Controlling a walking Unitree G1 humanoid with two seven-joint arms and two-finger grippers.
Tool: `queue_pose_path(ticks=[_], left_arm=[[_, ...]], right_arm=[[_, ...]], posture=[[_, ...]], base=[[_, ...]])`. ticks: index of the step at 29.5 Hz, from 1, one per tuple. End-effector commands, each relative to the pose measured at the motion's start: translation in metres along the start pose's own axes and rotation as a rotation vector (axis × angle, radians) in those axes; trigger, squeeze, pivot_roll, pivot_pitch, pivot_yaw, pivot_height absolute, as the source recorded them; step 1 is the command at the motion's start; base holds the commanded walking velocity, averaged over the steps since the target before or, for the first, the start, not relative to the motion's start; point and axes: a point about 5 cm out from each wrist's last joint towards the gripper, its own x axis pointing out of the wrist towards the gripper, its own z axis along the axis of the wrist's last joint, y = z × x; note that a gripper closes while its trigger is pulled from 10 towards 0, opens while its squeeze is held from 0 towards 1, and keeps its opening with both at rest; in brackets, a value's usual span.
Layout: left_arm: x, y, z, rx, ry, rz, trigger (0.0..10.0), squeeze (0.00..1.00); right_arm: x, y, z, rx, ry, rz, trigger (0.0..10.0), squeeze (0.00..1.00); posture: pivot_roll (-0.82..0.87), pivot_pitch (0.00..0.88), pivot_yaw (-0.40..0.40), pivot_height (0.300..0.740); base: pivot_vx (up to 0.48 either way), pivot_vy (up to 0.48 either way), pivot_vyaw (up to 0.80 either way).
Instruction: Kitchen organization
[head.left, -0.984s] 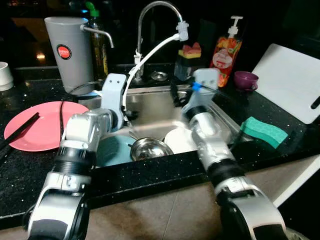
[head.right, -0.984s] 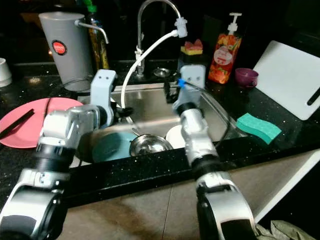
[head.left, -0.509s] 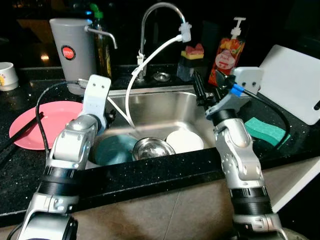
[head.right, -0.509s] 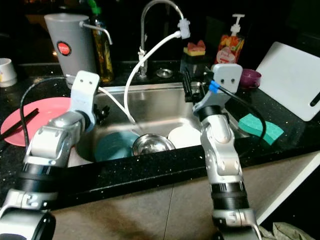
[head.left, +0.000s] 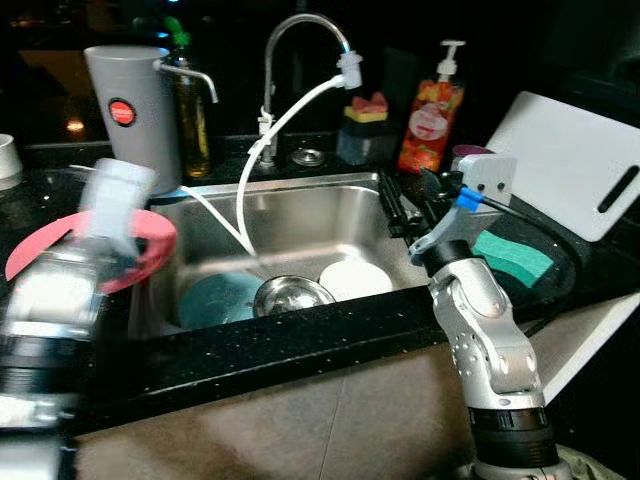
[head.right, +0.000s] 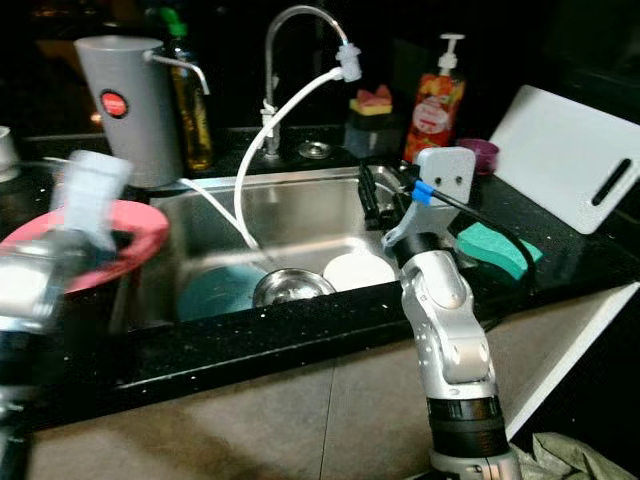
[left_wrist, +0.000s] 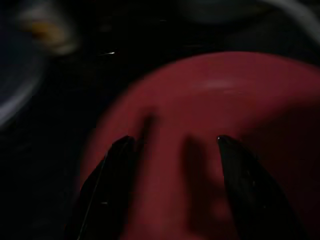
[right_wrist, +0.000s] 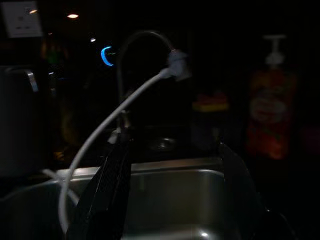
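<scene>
So the step in hand looks like the round pink plate (head.right: 105, 240) on the black speckled countertop (head.left: 300, 335) being lined up for pickup by the left gripper (left_wrist: 172, 150), probably to be taken to the stainless steel sink (head.left: 300, 215) right beside it. To do this well, the rim should be approached low and from the side, since a flat plate can't be pinched from straight above; one finger has to be slid under the edge. Whether the dark chopsticks are on the plate can't be told from these blurry shots, so a gentle tilt is advised.

Nearest in the wrist view, the left gripper's two black fingers (left_wrist: 107, 185) are spread wide apart over the plate, with nothing held and contact not clearly made. The arm itself is heavily smeared in the head views.

A bit further in, the right gripper (head.left: 405, 205) is held above the sink's right rim, fingers parted, empty, pointed at the curved chrome faucet (right_wrist: 145, 40).

Down in the basin, a teal plate (head.left: 212, 298), a small steel bowl (head.left: 290, 294) and a white dish (head.left: 352, 278) are waiting. Off to the right, a green sponge (head.left: 512, 253) is left on the counter.
</scene>
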Motion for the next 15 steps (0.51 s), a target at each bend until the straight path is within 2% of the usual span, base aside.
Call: queue_pose_path(ticks=[1,2,4,5,9,15], left_arm=[[0.001,0.001,-0.007,0.01,0.025,-0.017,10.0,0.0],[0.001,0.006,-0.008,0.008,0.033,-0.013,10.0,0.39],[0.0,0.008,-0.009,0.007,0.039,-0.011,10.0,0.39],[0.0,0.013,-0.01,0.005,0.046,0.004,10.0,1.0],[0.0,0.022,-0.011,-0.013,0.059,0.011,10.0,1.0],[0.001,0.032,-0.013,-0.086,0.094,-0.028,10.0,1.0]], right_arm=[[-0.002,0.005,0.003,0.006,0.004,0.016,10.0,0.0],[-0.002,0.006,0.002,0.006,0.01,0.018,10.0,0.0],[-0.002,0.006,0.002,0.006,0.015,0.019,10.0,0.0],[-0.002,0.007,0.002,0.005,0.02,0.021,10.0,0.0],[-0.002,0.007,0.001,0.005,0.03,0.022,10.0,0.0],[-0.003,0.007,-0.001,0.007,0.041,0.019,10.0,0.0]], posture=[[0.1,0.102,-0.056,0.74],[0.1,0.102,-0.056,0.74],[0.1,0.103,-0.055,0.74],[0.1,0.103,-0.055,0.74],[0.1,0.103,-0.055,0.74],[0.11,0.105,-0.057,0.74]], base=[[0.0,0.0,0.0],[0.0,0.0,0.0],[0.0,0.0,0.0],[0.0,0.0,0.0],[0.0,0.0,0.0],[0.0,0.0,0.0]])
